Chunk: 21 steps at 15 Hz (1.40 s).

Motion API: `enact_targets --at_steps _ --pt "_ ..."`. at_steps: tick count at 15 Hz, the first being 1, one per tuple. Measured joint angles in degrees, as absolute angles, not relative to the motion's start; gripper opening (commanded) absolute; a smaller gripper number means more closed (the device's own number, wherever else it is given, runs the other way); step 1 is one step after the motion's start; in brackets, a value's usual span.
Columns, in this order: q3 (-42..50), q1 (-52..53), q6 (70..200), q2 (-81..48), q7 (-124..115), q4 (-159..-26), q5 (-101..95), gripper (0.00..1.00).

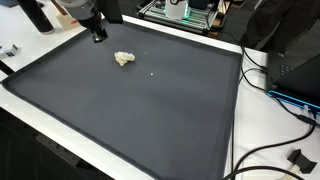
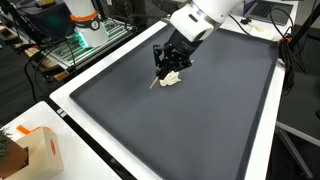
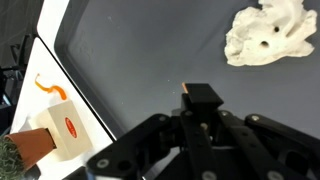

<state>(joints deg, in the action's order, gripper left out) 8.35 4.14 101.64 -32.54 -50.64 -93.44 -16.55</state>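
Observation:
A black mat (image 1: pixel 150 110) covers the white table in both exterior views. On it lies a crumpled white lump (image 1: pixel 124 59) (image 2: pixel 172 78), seen at the upper right of the wrist view (image 3: pixel 268 33). My gripper (image 3: pixel 200 97) hangs low over the mat beside the lump (image 2: pixel 160 72), a little toward the mat's far corner (image 1: pixel 98 37). Its black fingers are pressed together on a thin stick with an orange tip (image 3: pixel 186 89), which pokes out below the fingers toward the mat (image 2: pixel 153 85). Much of the stick sticks out past the fingers.
A small cardboard box with a red label (image 3: pixel 55 135) (image 2: pixel 35 150) stands off the mat on a separate white table. Racks of electronics (image 1: pixel 180 10) (image 2: pixel 85 35) stand behind the table. Black cables (image 1: pixel 285 150) trail along one side. A tiny white speck (image 1: pixel 152 72) lies on the mat.

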Motion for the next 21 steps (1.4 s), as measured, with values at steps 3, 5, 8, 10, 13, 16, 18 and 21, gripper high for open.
enact_targets --at_steps 3,5,8,10,13,16,18,21 --pt "8.4 4.5 99.5 -34.6 -52.1 -91.9 -17.2 0.03" --pt "8.4 4.7 98.3 -35.7 -52.8 -90.9 -17.3 0.03" --pt "8.5 4.9 96.6 -37.2 -52.9 -89.6 -17.3 0.03" --pt "8.5 4.9 95.6 -38.0 -52.9 -88.8 -17.3 0.03" --pt "8.5 5.0 94.4 -39.1 -52.7 -87.7 -17.3 0.03" --pt "8.5 5.2 93.3 -40.2 -52.0 -86.6 -17.3 0.03" --pt "8.5 5.4 92.4 -40.9 -51.1 -85.8 -17.3 0.03" --pt "8.5 5.6 91.7 -41.9 -49.5 -84.9 -17.3 0.03"
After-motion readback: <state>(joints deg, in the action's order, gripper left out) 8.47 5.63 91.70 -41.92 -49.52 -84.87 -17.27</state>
